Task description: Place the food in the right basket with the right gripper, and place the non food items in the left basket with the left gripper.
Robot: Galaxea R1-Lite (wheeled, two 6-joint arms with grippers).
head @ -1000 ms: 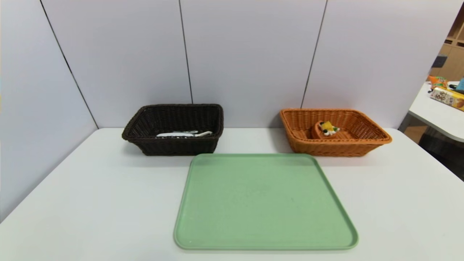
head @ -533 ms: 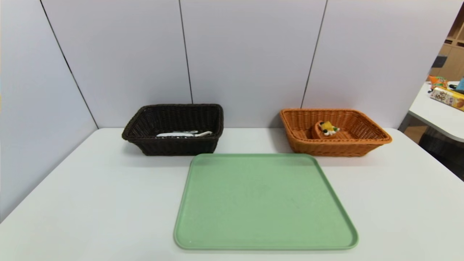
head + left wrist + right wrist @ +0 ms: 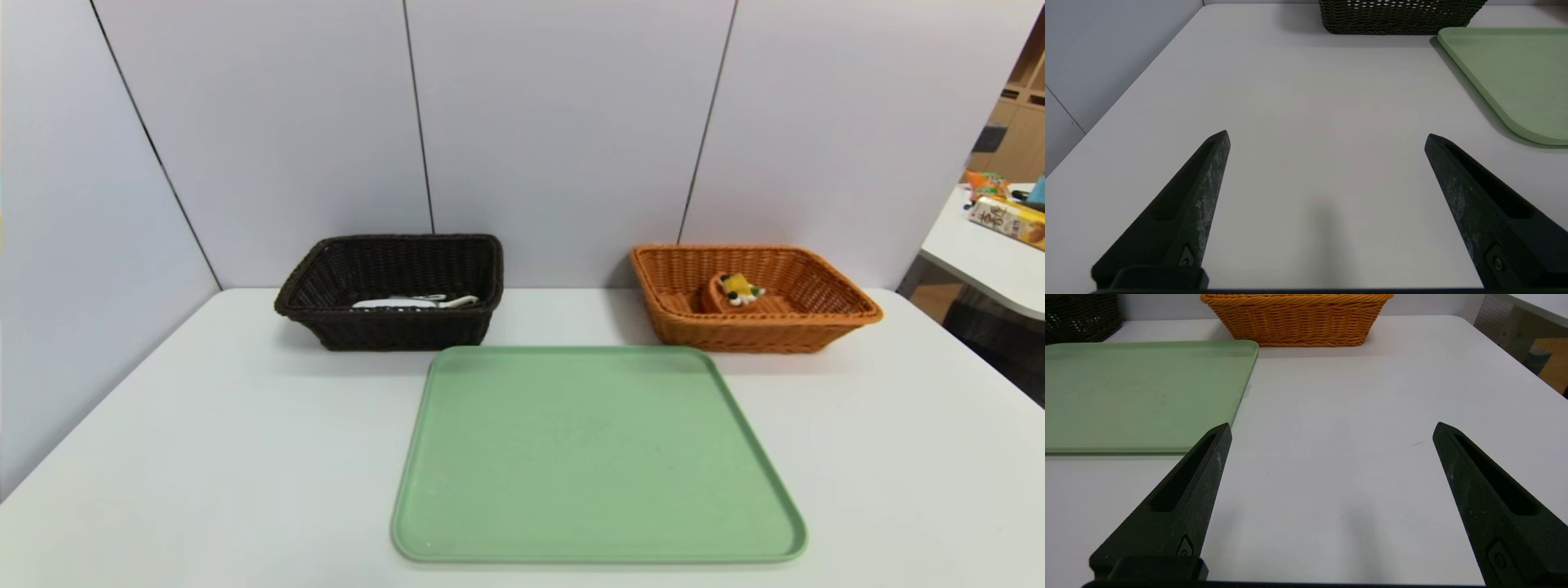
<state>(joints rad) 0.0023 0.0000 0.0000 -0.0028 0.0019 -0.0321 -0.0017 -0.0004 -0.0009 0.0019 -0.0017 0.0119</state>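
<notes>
Tart wedge [image 3: 735, 291], orange crust, yellow topping: inside orange basket [image 3: 849, 311]. White items [image 3: 412, 302] inside dark basket [image 3: 298, 304]. Left hand [image 3: 1327, 136], right hand [image 3: 1331, 428] released.

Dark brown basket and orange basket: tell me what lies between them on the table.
Nothing stands between the dark brown basket and the orange basket: the head view shows only bare white table there. The green tray lies nearer the robot, in front of that gap.

Nothing I can see has changed since a second ago: no item on the table [image 3: 204, 457] has shifted, and neither of my arms has come into the head view.
</notes>
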